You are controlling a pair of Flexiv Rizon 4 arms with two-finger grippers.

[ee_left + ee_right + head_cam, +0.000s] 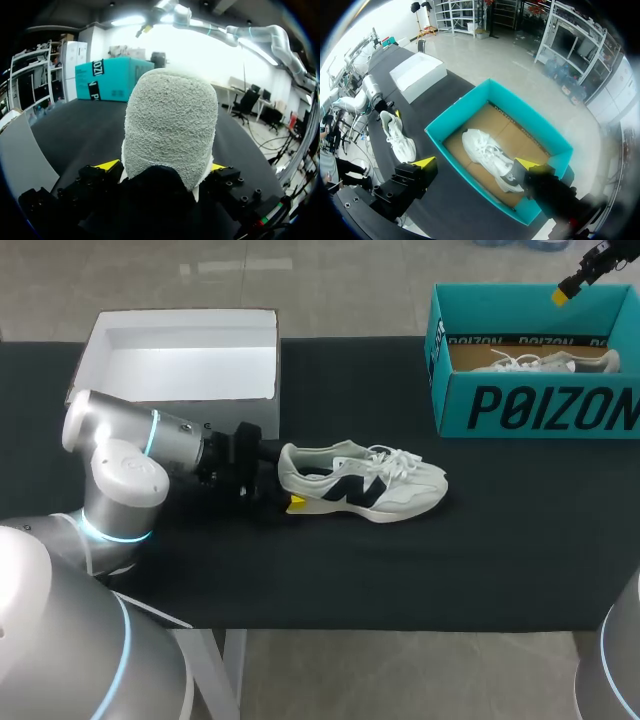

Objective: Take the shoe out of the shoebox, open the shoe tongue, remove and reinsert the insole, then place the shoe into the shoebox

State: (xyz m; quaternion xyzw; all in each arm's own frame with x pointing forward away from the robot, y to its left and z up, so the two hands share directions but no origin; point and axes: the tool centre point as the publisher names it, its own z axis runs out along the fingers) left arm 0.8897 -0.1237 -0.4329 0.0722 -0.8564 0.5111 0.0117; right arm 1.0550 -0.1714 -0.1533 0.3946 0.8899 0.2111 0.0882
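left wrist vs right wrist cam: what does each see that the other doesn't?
Left wrist only: the heel of the shoe close up, clamped between the yellow tips of the left gripper. Right wrist only: the inside of the teal shoebox with a second shoe lying in it. Both: the shoe on the black table, and the teal shoebox.

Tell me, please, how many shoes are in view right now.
2. One shoe lies on the black table, its heel gripped by the left end effector; the other shoe lies inside the teal box.
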